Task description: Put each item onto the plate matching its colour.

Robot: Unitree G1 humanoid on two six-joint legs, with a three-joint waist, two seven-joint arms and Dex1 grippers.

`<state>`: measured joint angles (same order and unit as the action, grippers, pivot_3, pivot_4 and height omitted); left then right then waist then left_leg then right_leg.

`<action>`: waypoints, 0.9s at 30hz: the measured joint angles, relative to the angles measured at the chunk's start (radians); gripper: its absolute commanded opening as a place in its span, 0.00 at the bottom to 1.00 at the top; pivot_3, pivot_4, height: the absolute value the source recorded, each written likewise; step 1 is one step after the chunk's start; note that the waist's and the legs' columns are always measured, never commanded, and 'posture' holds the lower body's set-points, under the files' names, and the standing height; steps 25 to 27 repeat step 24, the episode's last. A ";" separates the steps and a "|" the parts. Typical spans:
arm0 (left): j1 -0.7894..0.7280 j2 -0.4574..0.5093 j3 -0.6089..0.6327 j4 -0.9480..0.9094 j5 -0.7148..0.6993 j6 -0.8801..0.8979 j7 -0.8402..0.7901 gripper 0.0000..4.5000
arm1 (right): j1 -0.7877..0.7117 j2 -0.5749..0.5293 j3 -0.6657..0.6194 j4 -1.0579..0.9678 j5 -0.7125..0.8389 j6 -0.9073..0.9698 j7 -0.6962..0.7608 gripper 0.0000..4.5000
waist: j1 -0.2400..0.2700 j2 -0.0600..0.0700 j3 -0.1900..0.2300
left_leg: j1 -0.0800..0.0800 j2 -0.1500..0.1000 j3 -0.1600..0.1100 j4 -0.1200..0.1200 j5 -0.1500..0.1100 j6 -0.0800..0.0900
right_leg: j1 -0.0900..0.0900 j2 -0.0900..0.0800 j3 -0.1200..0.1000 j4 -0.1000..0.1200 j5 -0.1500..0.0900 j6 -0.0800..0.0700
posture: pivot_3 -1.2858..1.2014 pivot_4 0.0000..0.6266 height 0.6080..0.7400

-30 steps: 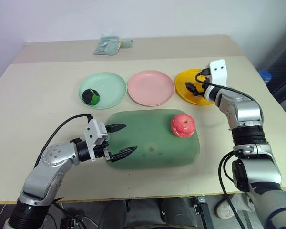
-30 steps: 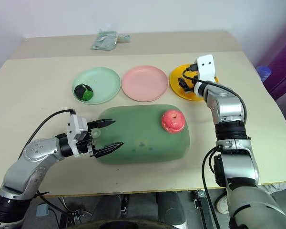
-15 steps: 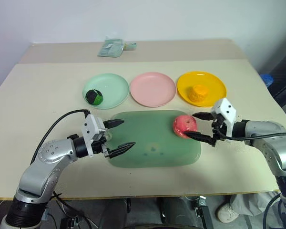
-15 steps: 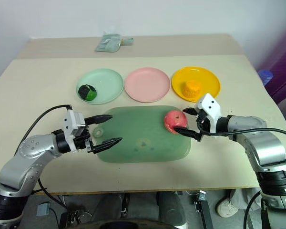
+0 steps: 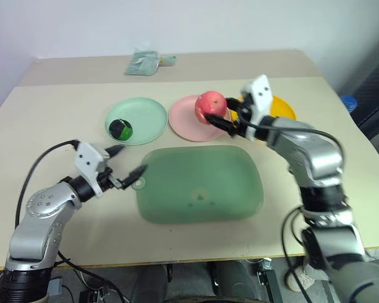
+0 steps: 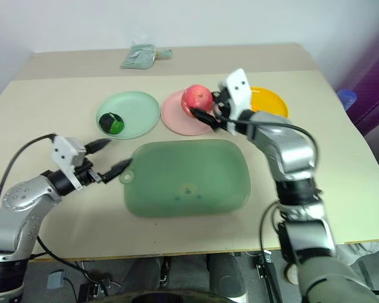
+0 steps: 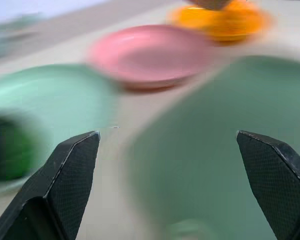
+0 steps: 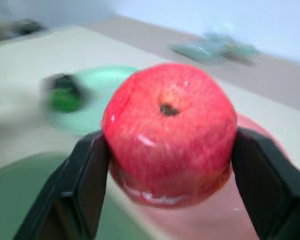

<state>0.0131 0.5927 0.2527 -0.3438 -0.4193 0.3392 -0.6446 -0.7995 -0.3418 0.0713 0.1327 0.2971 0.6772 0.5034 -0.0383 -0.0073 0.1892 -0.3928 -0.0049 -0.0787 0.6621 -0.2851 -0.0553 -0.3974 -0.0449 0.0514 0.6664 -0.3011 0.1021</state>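
- plates: 3 — one mint green plate [image 5: 139, 120], one pink plate [image 5: 184, 120], one yellow plate [image 5: 283, 108]
- toy foods in sight: 3 — one green-and-black ball [image 5: 119, 129], one red apple [image 5: 211, 105], one yellow-orange item
- large green board [image 5: 199, 184]: 1
- robot hands: 2 — left hand [image 5: 126, 164], right hand [image 5: 228, 116]
- greenish bundle [image 5: 144, 63] at the far edge: 1
- counter [image 5: 44, 126]: 1
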 measured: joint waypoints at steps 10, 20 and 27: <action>0.092 -0.046 0.027 -0.112 -0.004 0.021 0.100 1.00 | -0.046 -0.009 0.018 0.193 -0.099 -0.244 0.045 0.99 | 0.027 0.000 0.000 | -0.013 -0.001 0.000 0.003 0.001 -0.002 | -0.012 -0.002 -0.001 0.001 0.001 0.001 | 0.52 0.24 1.00; 0.133 -0.038 0.206 -0.093 0.007 0.042 0.215 1.00 | 0.332 -0.388 -0.355 0.117 0.080 -0.308 0.312 0.99 | 0.017 0.000 -0.001 | -0.008 0.000 0.003 0.001 0.000 -0.001 | -0.008 0.001 0.000 0.001 0.001 0.000 | 0.52 0.24 1.00; 0.174 -0.040 0.304 -0.047 -0.007 0.045 0.227 1.00 | 0.485 -0.465 -0.414 0.152 0.082 -0.296 0.369 0.99 | 0.017 0.000 -0.001 | -0.003 0.001 0.007 0.001 0.000 0.000 | -0.004 0.001 0.002 0.000 0.000 0.000 | 0.52 0.24 1.00</action>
